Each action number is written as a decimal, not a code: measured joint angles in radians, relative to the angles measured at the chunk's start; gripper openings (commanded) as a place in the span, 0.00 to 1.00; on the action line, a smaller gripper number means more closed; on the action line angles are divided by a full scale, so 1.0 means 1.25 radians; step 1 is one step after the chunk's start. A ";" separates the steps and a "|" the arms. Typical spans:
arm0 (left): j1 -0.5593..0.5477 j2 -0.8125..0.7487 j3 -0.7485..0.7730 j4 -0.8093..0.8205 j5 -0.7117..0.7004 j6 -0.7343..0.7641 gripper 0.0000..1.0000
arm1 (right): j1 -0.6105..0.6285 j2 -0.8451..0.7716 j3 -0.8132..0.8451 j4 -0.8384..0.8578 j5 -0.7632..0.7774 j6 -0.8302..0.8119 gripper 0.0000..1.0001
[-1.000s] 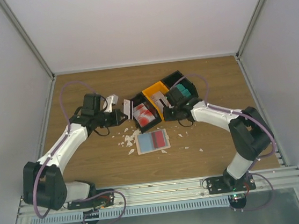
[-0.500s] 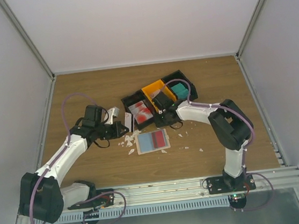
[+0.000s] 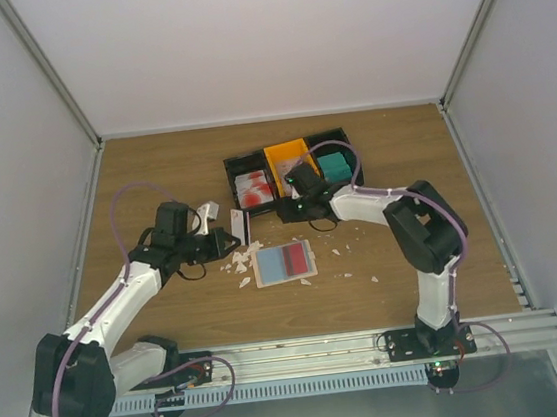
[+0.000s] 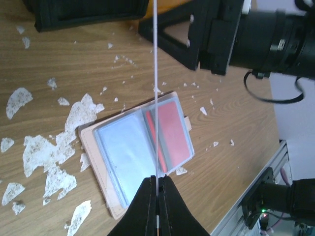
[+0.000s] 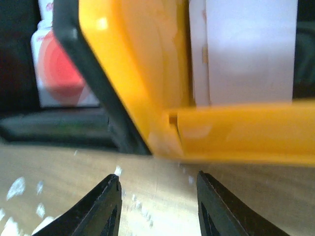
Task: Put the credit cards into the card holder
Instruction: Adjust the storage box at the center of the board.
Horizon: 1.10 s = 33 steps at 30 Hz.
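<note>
A thin pale card (image 4: 155, 98), seen edge-on and clamped by its lower edge in the left gripper (image 4: 156, 191), is held close by the wallet (image 4: 88, 147). The wallet lies open mid-table between the two arms. With so little of the card gripped, it could pivot or slip when it meets a pocket. A skewed approach would more likely slide the light wallet across the wood than enter a sleeve.

The sleeves look clear, slick and narrow-mouthed, and one holds a red card (image 4: 172, 132). The cover is soft beige with a small tab. White flaky scraps (image 4: 81, 115) litter the grained table (image 3: 154, 172).

The right gripper (image 5: 157, 179), jaws apart and empty, sits low against the glossy orange bin (image 5: 138, 73), where stiff pale cards (image 5: 246, 49) stand. A careless reach could shove the bin.
</note>
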 measured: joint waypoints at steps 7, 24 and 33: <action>0.000 -0.027 -0.030 0.105 0.030 -0.061 0.00 | -0.077 -0.201 -0.279 0.224 -0.259 0.010 0.58; -0.028 -0.065 -0.082 0.366 0.283 -0.247 0.00 | -0.017 -0.374 -0.514 0.806 -0.521 0.345 0.46; -0.034 -0.103 -0.121 0.401 0.313 -0.302 0.00 | -0.002 -0.345 -0.521 0.949 -0.520 0.439 0.01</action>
